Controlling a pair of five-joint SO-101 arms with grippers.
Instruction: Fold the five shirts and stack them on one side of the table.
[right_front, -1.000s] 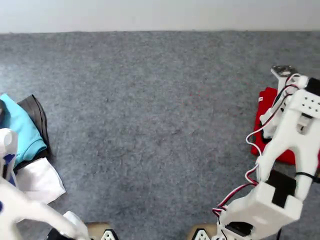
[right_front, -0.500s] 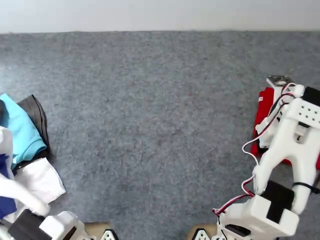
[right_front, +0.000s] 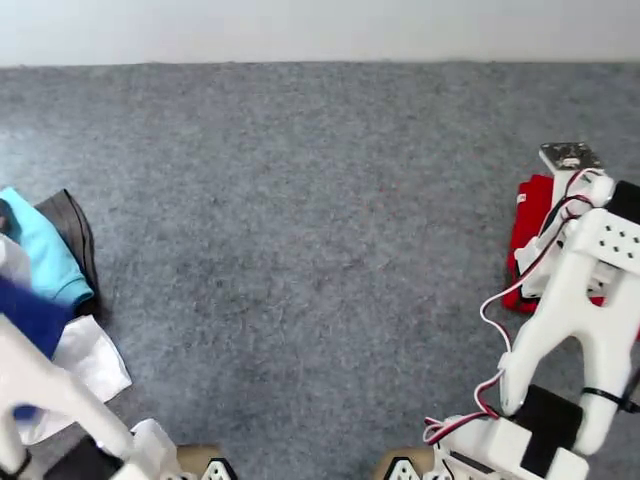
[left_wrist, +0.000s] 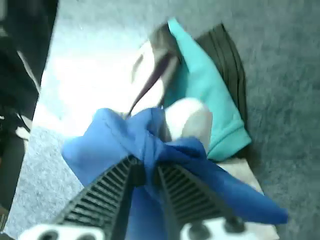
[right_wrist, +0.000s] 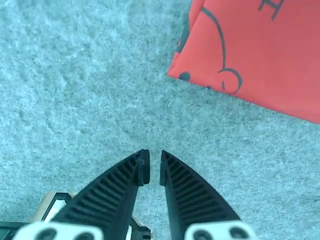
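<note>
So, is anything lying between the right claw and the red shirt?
Nothing visible does. Bare grey table lies between the right claw and the red shirt.

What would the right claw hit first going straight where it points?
The right gripper would probably meet the grey carpet-like tabletop, beside the red printed shirt; depth unclear.
</note>
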